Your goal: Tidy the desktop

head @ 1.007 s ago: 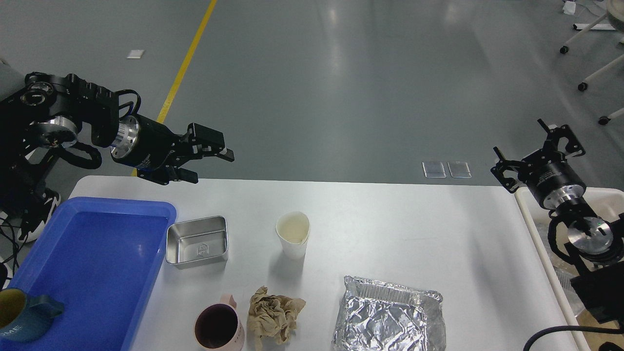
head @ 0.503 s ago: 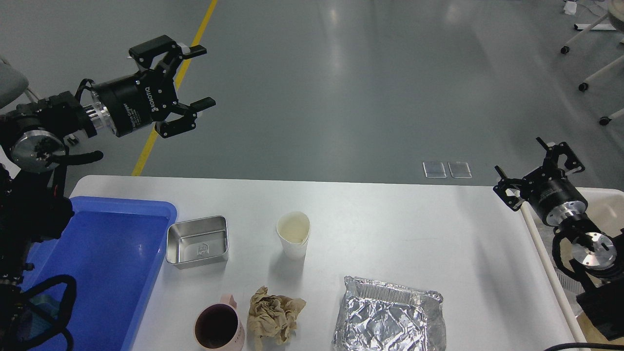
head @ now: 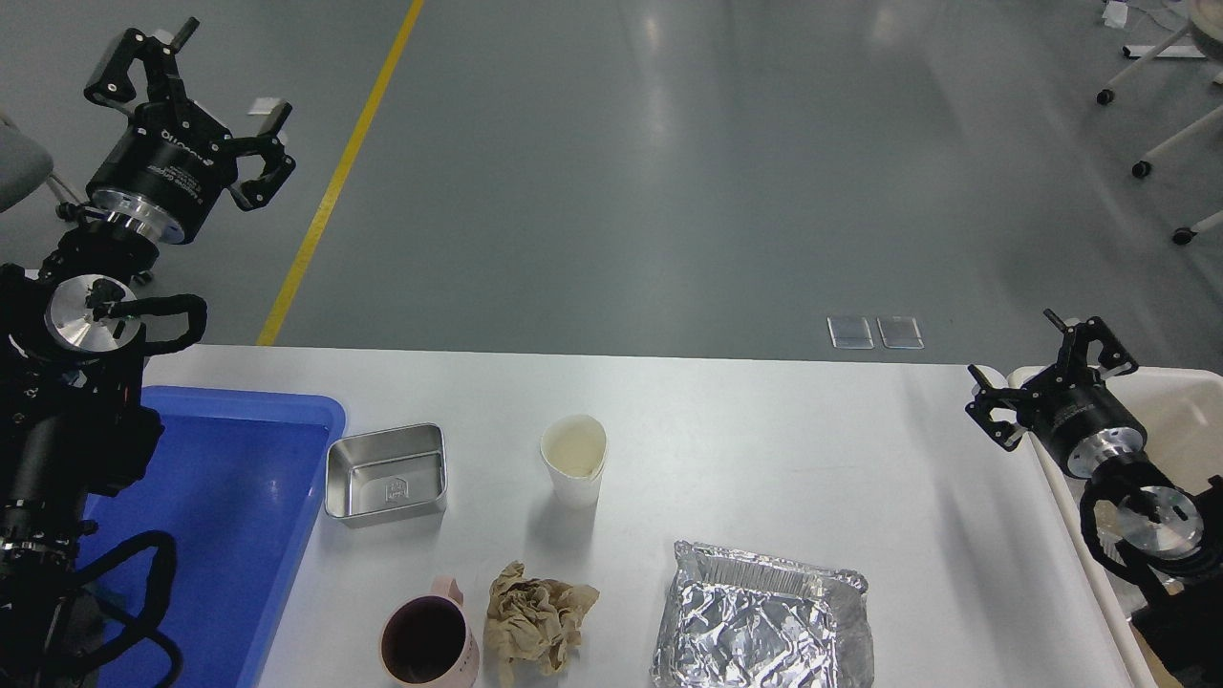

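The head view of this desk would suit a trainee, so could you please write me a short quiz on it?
1. True or false: the left pincer holds the paper cup.
2. What lies directly right of the pink mug: A) metal tin, B) crumpled brown paper, C) foil tray?
3. What colour is the tray at the left of the desktop?

Key: 1. False; it is open, raised above the floor. 2. B. 3. Blue.
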Action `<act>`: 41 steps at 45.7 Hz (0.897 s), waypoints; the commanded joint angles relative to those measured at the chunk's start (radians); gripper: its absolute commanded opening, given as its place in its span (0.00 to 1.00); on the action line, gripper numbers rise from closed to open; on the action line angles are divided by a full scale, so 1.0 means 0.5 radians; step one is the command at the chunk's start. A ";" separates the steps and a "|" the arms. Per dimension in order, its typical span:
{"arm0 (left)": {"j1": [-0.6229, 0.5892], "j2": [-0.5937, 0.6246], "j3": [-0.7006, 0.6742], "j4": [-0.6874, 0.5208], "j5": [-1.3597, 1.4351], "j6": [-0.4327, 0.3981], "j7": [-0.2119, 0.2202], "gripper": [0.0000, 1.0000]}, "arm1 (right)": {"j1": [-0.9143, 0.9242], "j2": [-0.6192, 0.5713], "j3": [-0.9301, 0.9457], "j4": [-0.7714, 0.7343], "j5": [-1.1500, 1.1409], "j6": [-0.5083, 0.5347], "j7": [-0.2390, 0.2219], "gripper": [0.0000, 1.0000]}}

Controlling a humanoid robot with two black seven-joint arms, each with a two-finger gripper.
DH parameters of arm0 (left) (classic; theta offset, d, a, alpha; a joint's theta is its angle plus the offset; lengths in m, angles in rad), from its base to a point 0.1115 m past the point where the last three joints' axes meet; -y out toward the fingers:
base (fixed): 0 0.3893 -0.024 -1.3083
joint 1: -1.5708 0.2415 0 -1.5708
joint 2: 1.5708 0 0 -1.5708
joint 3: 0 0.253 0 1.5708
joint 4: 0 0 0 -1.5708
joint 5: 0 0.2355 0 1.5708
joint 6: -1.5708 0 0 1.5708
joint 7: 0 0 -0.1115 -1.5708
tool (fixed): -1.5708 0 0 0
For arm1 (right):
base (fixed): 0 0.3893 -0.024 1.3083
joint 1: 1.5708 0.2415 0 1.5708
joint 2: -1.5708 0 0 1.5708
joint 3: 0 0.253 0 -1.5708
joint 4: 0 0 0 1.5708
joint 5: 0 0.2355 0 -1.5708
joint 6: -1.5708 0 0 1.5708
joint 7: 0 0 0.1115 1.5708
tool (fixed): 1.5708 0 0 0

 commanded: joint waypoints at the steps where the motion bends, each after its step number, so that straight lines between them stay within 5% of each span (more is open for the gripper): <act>1: 0.038 -0.004 0.008 0.143 -0.341 -0.014 -0.258 1.00 | -0.004 -0.021 -0.001 0.001 -0.040 -0.011 -0.003 1.00; 5: 0.047 0.002 0.008 0.149 -0.544 -0.026 -0.369 1.00 | -0.004 -0.024 0.002 -0.002 -0.052 -0.011 -0.003 1.00; 20: -0.005 0.041 0.249 0.152 -0.618 -0.051 -0.360 1.00 | 0.009 0.003 0.011 0.004 -0.052 -0.017 0.000 1.00; 28: -0.014 0.333 0.532 0.162 -0.633 -0.048 -0.360 1.00 | 0.024 0.019 0.017 0.007 -0.052 -0.017 0.000 1.00; 41: -0.225 0.983 1.752 0.131 -0.605 -0.063 -0.280 1.00 | 0.003 -0.006 0.045 0.007 -0.049 0.008 0.000 1.00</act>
